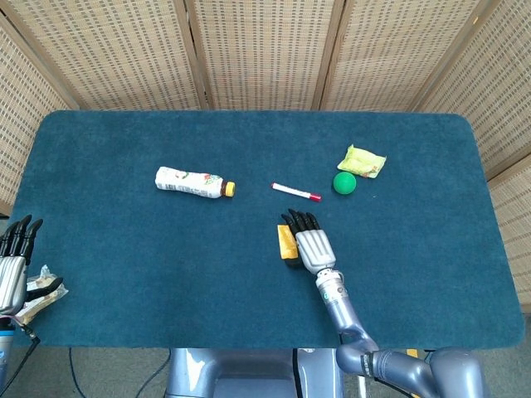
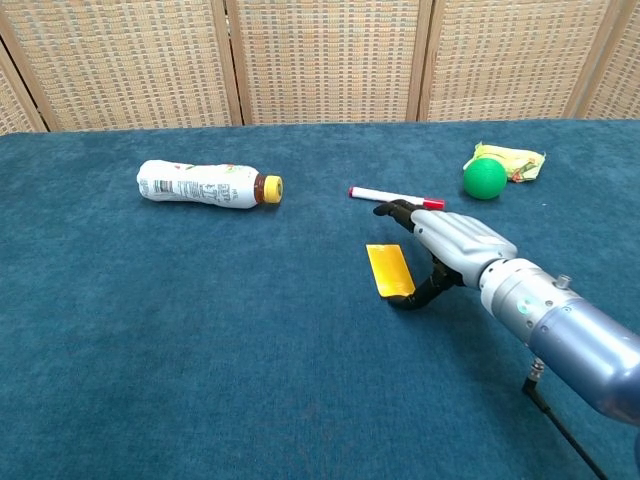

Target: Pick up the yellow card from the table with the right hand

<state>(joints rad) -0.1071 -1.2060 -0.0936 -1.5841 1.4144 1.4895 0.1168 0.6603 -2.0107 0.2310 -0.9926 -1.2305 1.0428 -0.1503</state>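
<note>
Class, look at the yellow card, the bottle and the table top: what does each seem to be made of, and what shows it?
Yellow card: thin stiff plastic or coated paper, probably; flat, smooth, one colour.
Bottle: likely plastic, with a printed white wrap and yellow cap.
Table top: dark teal fabric, like felt or short carpet; matte, fuzzy grain.

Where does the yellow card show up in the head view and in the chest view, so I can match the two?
Head view: the yellow card lies just below centre, against the left side of the right hand.
Chest view: the card lies right of centre, the hand's thumb touching its near right edge.
Shared landmark: the red-capped marker, just beyond the card.
</note>
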